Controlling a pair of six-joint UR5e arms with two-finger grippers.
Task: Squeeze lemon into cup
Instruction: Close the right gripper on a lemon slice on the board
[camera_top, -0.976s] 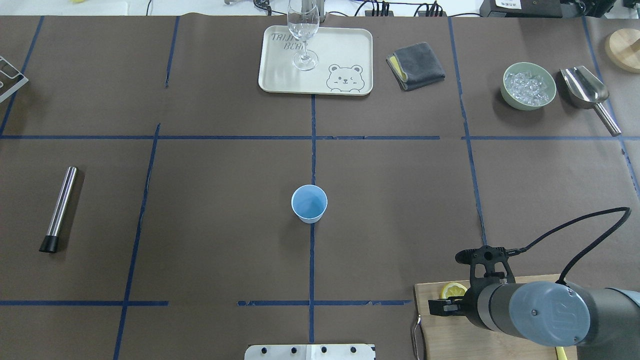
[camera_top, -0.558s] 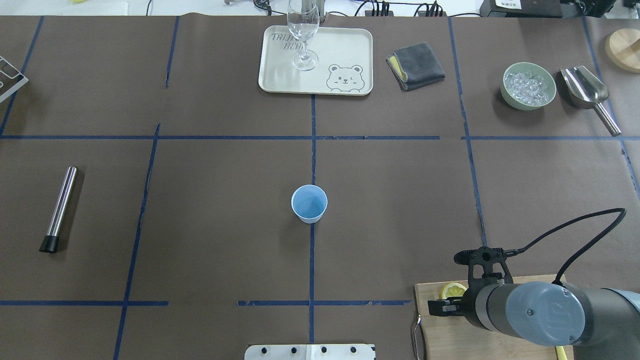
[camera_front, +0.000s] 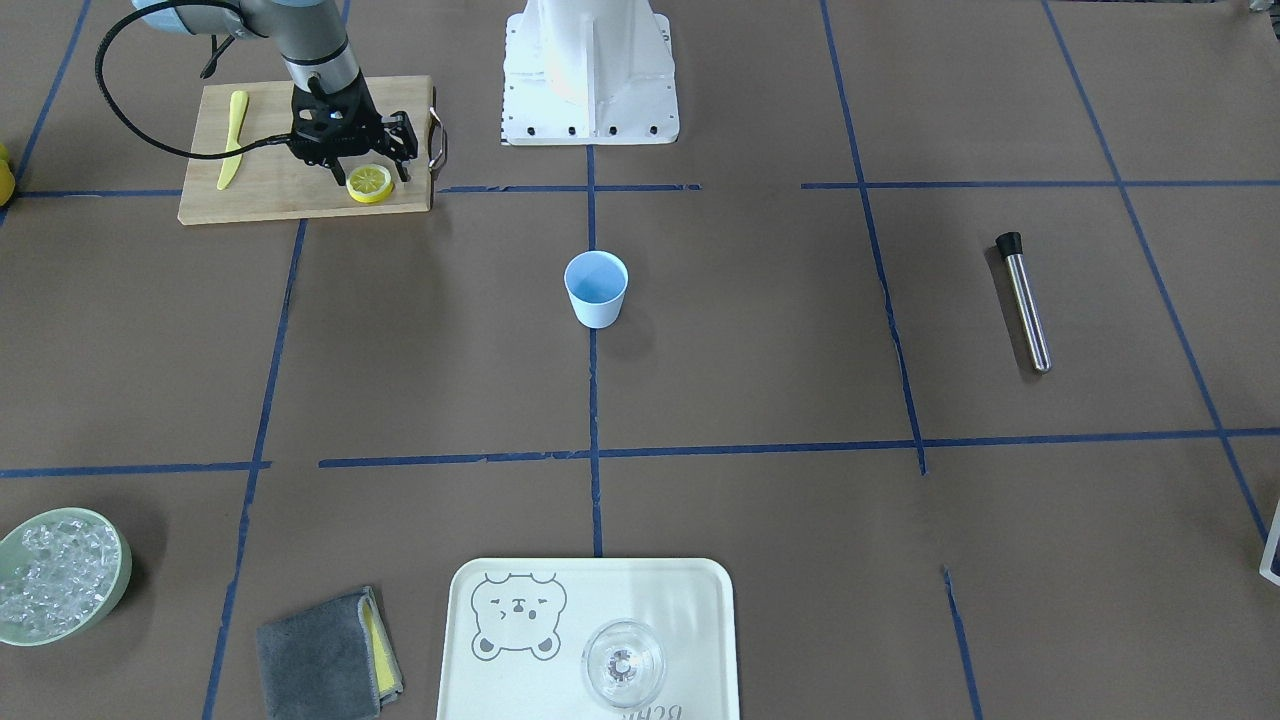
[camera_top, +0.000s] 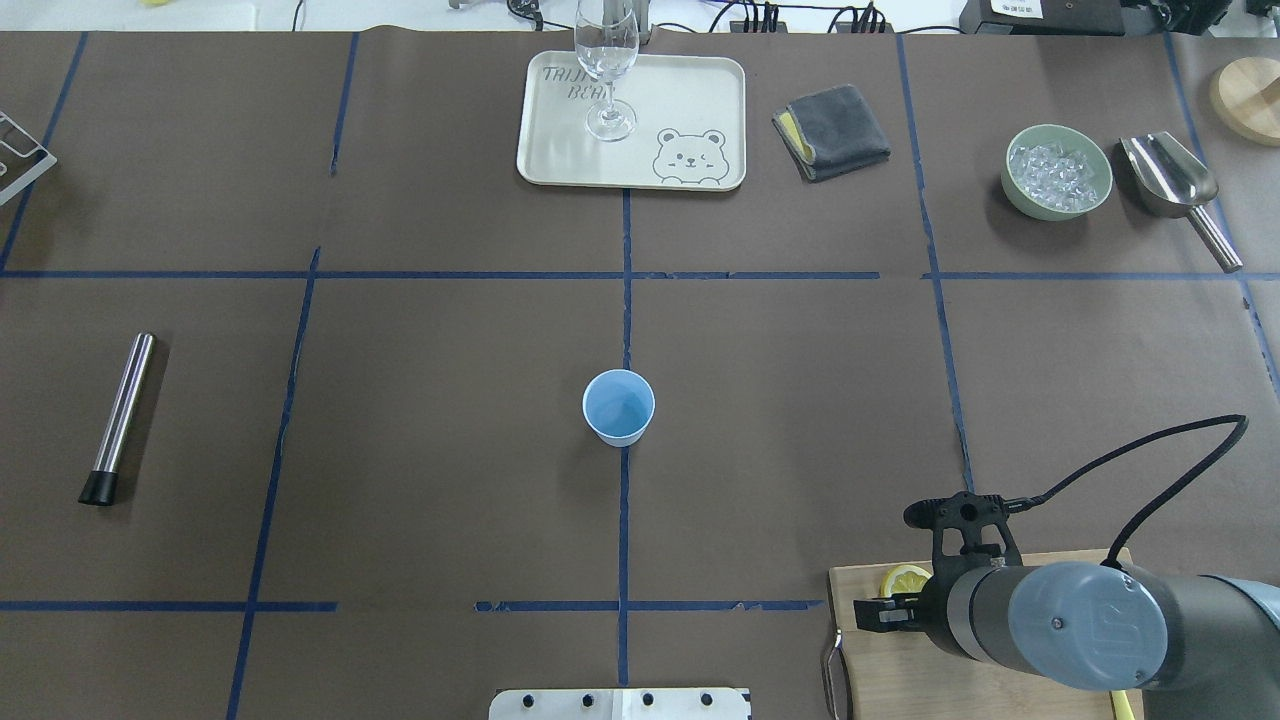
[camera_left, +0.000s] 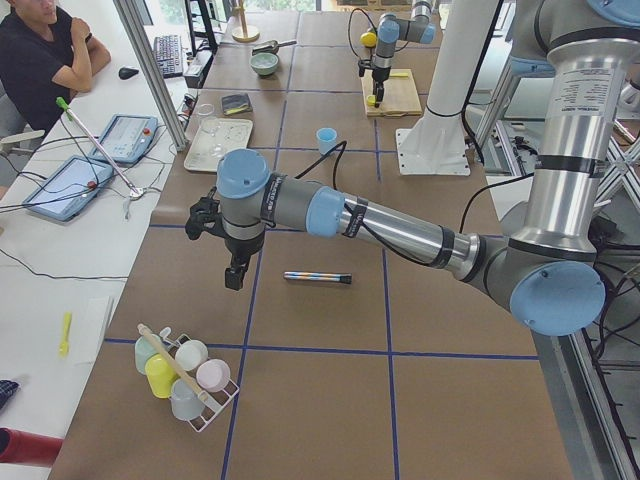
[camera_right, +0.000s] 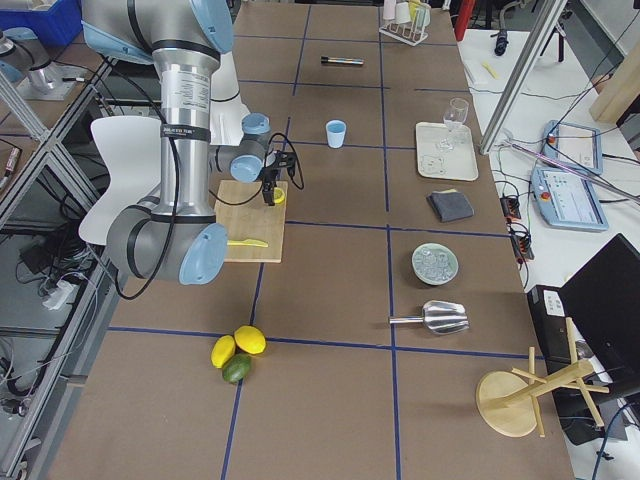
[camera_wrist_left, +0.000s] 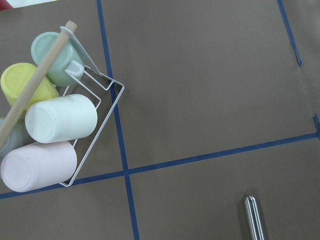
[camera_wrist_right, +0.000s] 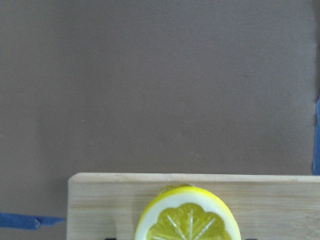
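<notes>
Front-facing view: the right gripper hangs over the pale wooden cutting board. Its fingers are apart, one on each side of the thin, round, yellow-rinded lemon slice lying flat at the board's edge. The small light blue plastic cup stands well apart from the board.

Overhead: the slice peeks out beside the wrist.

Left view: the left gripper is far from the board, and its fingers stand open.

Right wrist view: the slice lies between the fingertips, so closing them looks enough.

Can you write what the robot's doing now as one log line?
stage: lemon pickup | right hand: straddles lemon on cutting board, grip unclear | cup: looks empty, mid-table | left hand: over table near mug rack
</notes>
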